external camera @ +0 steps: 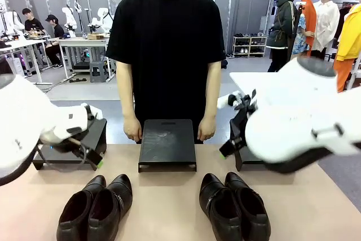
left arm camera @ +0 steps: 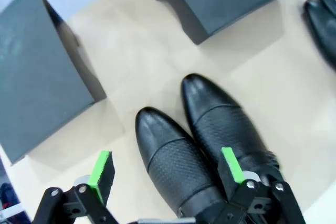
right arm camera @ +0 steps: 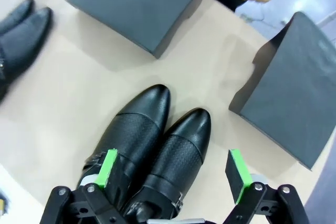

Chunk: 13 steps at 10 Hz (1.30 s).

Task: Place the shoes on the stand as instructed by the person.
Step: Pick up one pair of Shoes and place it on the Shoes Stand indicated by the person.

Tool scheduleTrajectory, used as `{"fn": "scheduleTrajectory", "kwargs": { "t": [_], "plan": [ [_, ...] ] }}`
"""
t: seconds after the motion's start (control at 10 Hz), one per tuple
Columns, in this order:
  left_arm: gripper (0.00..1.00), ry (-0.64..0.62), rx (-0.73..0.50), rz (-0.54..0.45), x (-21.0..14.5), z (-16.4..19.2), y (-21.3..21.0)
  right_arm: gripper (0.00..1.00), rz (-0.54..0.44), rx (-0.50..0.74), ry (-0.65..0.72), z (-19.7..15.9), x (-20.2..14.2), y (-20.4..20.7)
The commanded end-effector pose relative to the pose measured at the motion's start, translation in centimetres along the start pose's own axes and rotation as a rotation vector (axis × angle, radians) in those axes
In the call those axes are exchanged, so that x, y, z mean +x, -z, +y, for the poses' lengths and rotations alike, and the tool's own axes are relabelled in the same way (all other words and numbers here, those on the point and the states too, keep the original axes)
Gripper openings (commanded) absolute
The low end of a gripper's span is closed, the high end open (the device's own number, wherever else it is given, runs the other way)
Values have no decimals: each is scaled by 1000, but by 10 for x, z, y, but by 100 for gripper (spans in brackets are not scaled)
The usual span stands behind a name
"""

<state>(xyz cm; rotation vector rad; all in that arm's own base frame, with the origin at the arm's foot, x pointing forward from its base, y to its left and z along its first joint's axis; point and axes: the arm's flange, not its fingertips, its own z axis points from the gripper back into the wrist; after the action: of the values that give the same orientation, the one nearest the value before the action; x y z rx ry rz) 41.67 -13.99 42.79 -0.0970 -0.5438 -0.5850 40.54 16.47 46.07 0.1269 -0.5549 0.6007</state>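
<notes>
Beige table (external camera: 169, 196), plain and smooth. Toward its far edge, middle stand (external camera: 167, 144): black, low, flat-topped, square to the table. Well apart to the robot's left of the middle stand, left stand (external camera: 98, 136), of the same kind; well apart to the right, right stand (right arm camera: 294, 103), also black. Nearer the robot than the middle stand and leftward, left pair of shoes (external camera: 96, 207), glossy black, touching side by side, toes toward the far side. Nearer and rightward, right pair (external camera: 234, 206), lying likewise.
</notes>
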Motion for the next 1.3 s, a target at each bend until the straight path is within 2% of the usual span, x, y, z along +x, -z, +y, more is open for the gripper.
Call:
{"fn": "scheduleTrajectory", "kwargs": {
  "t": [0.0,0.2,0.3,0.6,0.7,0.8,0.9,1.1,1.2],
  "plan": [
    [100,-18,-183,-5,12,32,-49,100,24,133,31,-25,4,-35],
    [100,-86,-438,-69,7,64,-91,100,1,350,113,-55,-6,-71],
    [100,-113,-563,-123,-8,86,-115,100,-2,473,184,-78,-23,-88],
    [100,-224,-763,-311,-85,148,-163,100,-105,690,332,-143,-104,-127],
    [100,-298,-788,-339,-123,168,-173,100,-167,761,391,-167,-145,-140],
    [100,-358,-796,-428,-162,184,-183,100,-223,805,455,-186,-188,-148],
    [100,-410,-804,-467,-190,194,-185,100,-280,823,521,-200,-220,-152],
    [100,-556,-796,-591,-266,207,-196,100,-387,804,664,-219,-293,-165],
    [100,-620,-770,-639,-295,207,-203,100,-412,780,702,-218,-317,-174]
  ]
}}
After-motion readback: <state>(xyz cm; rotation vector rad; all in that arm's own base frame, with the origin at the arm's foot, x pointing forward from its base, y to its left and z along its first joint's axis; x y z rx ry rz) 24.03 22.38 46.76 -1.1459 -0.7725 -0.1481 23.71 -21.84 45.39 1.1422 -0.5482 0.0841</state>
